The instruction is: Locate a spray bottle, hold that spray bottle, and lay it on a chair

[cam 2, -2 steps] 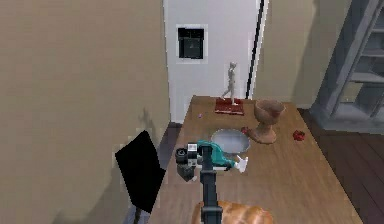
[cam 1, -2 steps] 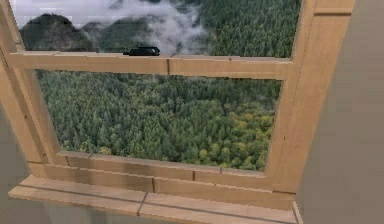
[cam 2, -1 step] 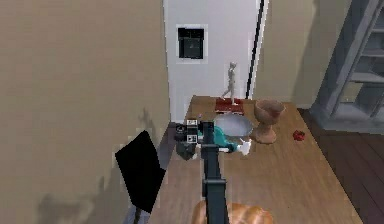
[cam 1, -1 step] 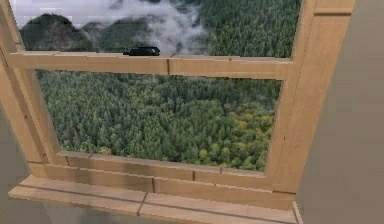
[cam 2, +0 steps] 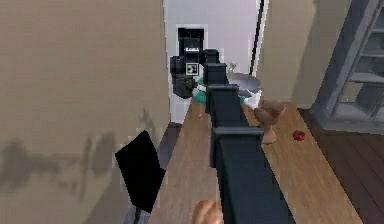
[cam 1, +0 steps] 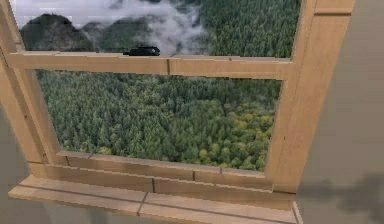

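Straight ahead, a wooden window frame [cam 1: 170,67] stands close. Sideways, the arm [cam 2: 240,160] runs along a long wooden table [cam 2: 305,175], with a black chair [cam 2: 140,170] against its left edge and open floor to its right. At the far end the gripper [cam 2: 189,80] is by a teal-and-white thing [cam 2: 203,97]. I cannot tell how the jaws stand, nor whether it holds anything.

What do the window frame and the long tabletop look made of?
Window frame: light wood, matte; grain lines and plank joints show. Tabletop: probably brown wood, smooth matte; grain is faint, so laminate is possible.
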Controlling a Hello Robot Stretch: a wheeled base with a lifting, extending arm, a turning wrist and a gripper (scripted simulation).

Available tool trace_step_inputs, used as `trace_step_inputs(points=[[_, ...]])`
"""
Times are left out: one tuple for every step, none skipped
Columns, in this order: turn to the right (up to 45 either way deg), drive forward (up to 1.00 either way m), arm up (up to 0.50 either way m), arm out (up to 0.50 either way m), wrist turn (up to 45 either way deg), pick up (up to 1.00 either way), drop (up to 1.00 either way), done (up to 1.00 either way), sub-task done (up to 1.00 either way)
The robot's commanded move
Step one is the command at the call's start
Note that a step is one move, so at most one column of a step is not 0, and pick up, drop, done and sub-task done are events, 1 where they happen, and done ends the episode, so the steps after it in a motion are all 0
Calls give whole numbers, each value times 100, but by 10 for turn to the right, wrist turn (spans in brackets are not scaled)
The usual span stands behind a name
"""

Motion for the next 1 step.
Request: trace_step_inputs(points=[[0,0,0,0,-450,0,0,0,0]])
